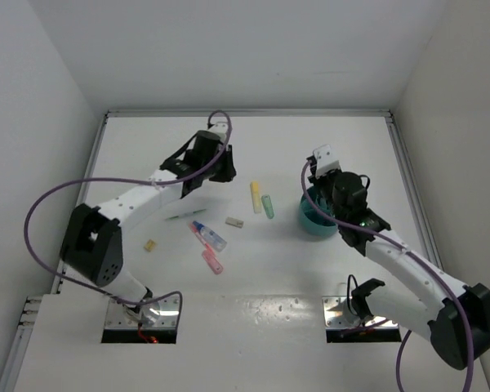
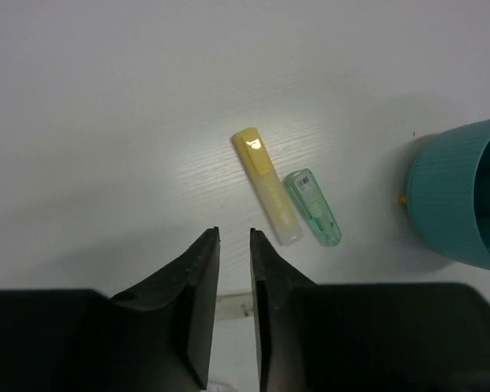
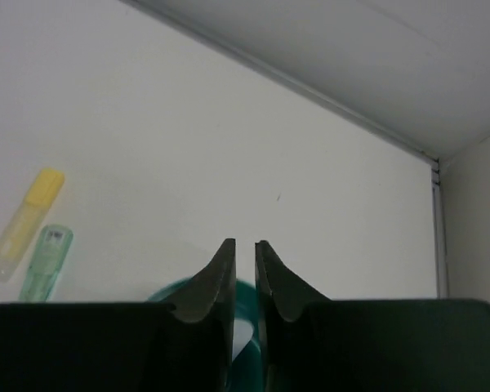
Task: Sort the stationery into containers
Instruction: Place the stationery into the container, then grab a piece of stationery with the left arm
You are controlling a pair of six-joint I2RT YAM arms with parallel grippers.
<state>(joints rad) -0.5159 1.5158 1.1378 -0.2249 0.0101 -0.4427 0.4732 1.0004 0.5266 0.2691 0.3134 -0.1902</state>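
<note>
A yellow marker [image 1: 256,197] and a green marker [image 1: 268,206] lie side by side at mid-table; both also show in the left wrist view, yellow [image 2: 265,184] and green [image 2: 312,207]. A grey eraser block [image 1: 234,221], a clear-blue tube with blue tip [image 1: 208,235], a pink marker [image 1: 212,261], a thin green pen [image 1: 180,216] and a tiny yellow piece [image 1: 149,245] lie nearer me. My left gripper [image 1: 224,173] hovers left of the yellow marker, jaws almost together and empty [image 2: 234,233]. My right gripper [image 1: 327,204] hangs over the teal tub [image 1: 314,222], jaws almost together [image 3: 245,242]. No light-blue marker shows.
The tub's ribbed wall and divider show at the right edge of the left wrist view [image 2: 449,196]. A raised rail [image 1: 245,113] runs along the table's far edge and another along the right side [image 1: 410,180]. White walls close in on three sides.
</note>
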